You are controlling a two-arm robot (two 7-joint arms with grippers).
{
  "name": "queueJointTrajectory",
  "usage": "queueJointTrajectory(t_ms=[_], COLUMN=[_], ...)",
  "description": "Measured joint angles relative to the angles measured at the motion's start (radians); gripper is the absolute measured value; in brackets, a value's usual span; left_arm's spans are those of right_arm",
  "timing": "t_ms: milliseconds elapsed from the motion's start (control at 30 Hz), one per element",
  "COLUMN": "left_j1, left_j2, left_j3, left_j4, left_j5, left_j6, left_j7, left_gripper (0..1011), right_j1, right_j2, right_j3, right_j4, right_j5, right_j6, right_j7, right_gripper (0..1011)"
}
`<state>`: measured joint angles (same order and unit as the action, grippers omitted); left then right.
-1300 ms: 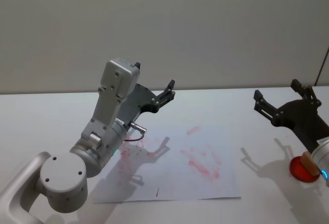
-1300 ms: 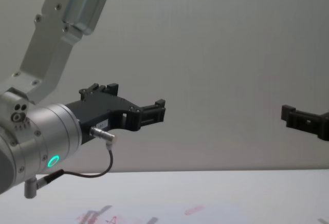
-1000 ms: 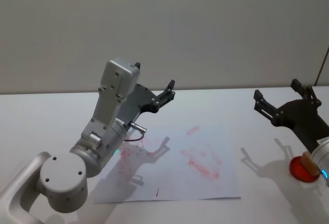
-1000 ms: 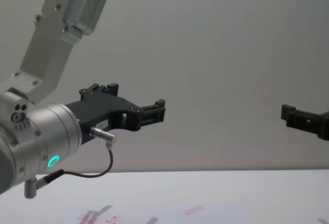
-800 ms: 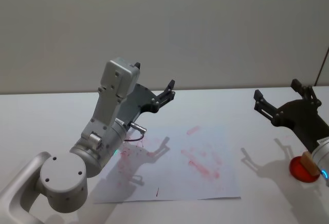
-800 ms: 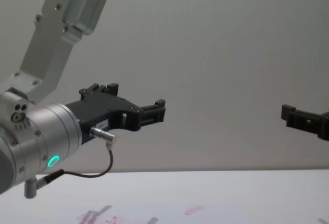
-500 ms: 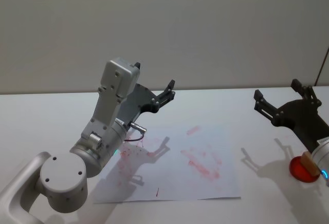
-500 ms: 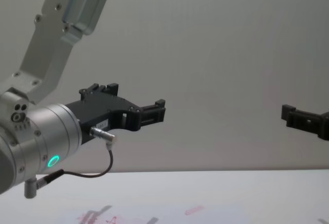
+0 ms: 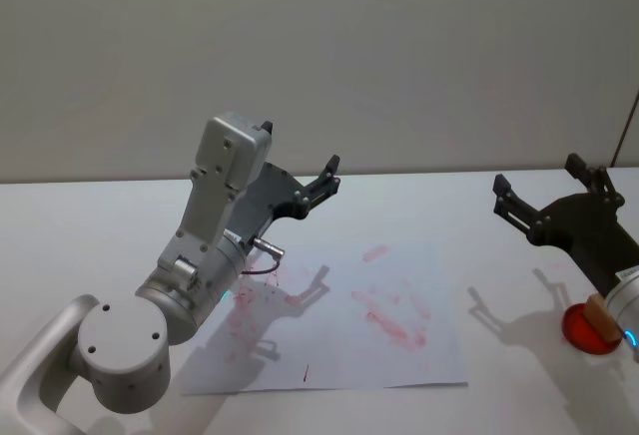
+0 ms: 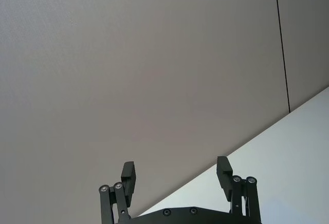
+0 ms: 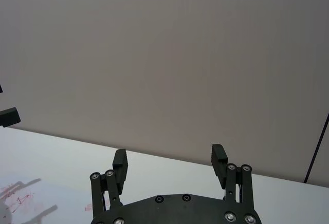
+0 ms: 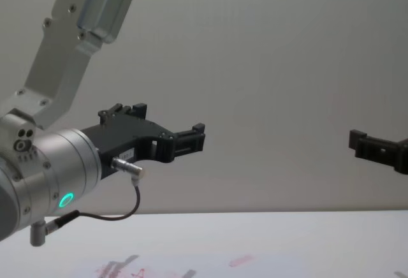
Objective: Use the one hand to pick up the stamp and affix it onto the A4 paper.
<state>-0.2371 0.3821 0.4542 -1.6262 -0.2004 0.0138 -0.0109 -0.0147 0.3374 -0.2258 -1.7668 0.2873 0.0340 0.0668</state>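
Item, near right: the stamp (image 9: 599, 312), a small light-brown wooden block, standing on a round red ink pad (image 9: 577, 327) at the right edge of the white table (image 9: 90, 220), just beside the right arm's wrist; nothing grips it. Item, near centre: the A4 paper (image 9: 329, 350), flat on the table, well left of the stamp, bearing scattered red prints (image 9: 391, 323) toward its left and middle. Item, over the paper's far left corner: the left gripper (image 9: 327, 178), raised clear of the sheet, fingers (image 10: 128, 175) spread wide with nothing between them, pointed at the far wall (image 9: 399, 56); parked by the look of it. Item, far right: the right gripper (image 9: 539, 178), held above the table beyond the stamp and to the right of the paper, fingers (image 11: 219, 155) spread wide, nothing between them. Status, as judged: the job for this stamp is at its start. The grasp is not yet made. Left to do: lower the right gripper onto the block, close on it, lift it off the pad, carry it left over the sheet and press it down on a bare patch.
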Motion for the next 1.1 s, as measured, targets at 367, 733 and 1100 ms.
queueJointTrajectory(t_ms=[367,733,1100], left_j1=[0.000,0.000,0.000], left_j2=[0.000,0.000,0.000], left_j3=[0.000,0.000,0.000], left_j4=[0.000,0.000,0.000], left_j5=[0.000,0.000,0.000], left_j6=[0.000,0.000,0.000], left_j7=[0.000,0.000,0.000], left_gripper=[1001,1001,1001], right_j1=[0.000,-0.037,-0.195], right_j2=[0.000,0.028,0.137], right_j3=[0.000,0.016,0.082], right_j4=[0.000,-0.025,-0.108], right_j5=[0.000,0.018,0.107], right_j6=[0.000,0.006,0.036], right_j7=[0.000,-0.021,-0.094], right_gripper=[1001,1001,1001])
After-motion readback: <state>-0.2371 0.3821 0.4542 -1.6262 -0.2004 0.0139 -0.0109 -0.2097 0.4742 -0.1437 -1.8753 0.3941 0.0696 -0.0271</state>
